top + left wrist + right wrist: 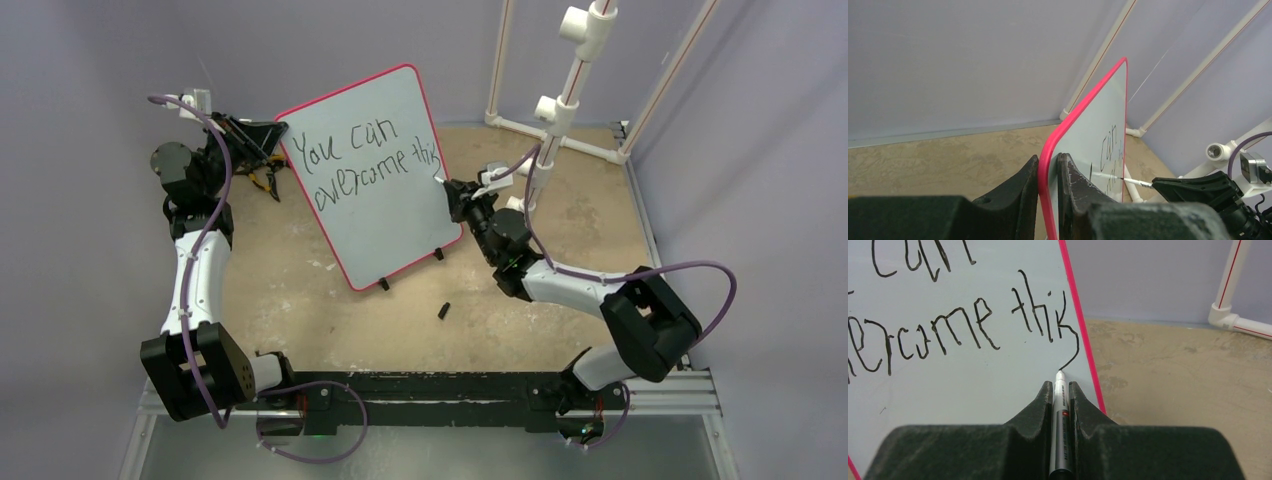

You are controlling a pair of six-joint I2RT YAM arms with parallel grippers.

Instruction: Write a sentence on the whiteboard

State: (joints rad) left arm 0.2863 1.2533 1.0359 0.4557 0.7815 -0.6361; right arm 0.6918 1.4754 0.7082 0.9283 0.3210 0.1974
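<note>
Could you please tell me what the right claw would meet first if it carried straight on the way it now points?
The large white whiteboard with the pink-red rim: the silver marker clamped in the right claw points at its face just below the black handwritten "this", its tip seemingly touching.

Tabletop point(300, 300) open before whiteboard point(385, 225), save one black piece point(443, 310).

Sentence point(955, 330) start cut off at left edge; small black item point(443, 311) unidentifiable.
</note>
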